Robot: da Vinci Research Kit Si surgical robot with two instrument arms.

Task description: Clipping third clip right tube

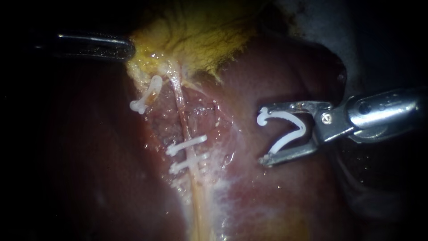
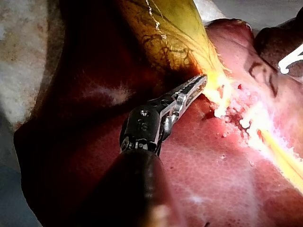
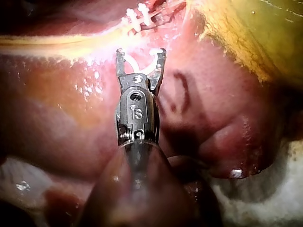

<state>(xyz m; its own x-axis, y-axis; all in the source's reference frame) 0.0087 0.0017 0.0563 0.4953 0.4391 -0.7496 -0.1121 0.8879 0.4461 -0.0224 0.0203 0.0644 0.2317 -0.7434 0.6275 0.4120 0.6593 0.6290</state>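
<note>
A pale tube point(image 1: 180, 111) runs down from the yellow gallbladder point(image 1: 200, 31) over the liver point(image 1: 276, 196); it is the right one of two strands. Two white clips point(image 1: 186, 145) cross it low down, one just below the other. Another white clip point(image 1: 145, 96) sits on the strand to its left. My right instrument point(image 1: 264, 135) hangs to the right of the tube and clear of it, its jaws spread wide around an open white clip point(image 1: 287, 117) that touches both. My left instrument point(image 1: 129, 48) has its jaws closed on the gallbladder's edge point(image 2: 201, 81).
Raw, pitted tissue point(image 1: 200, 116) lies around the tube between the upper clip and the two lower ones. In the right wrist view the clipped tube point(image 3: 135, 16) lies ahead of the right instrument's jaws point(image 3: 140, 52). Pale cloth point(image 2: 23, 56) borders the liver.
</note>
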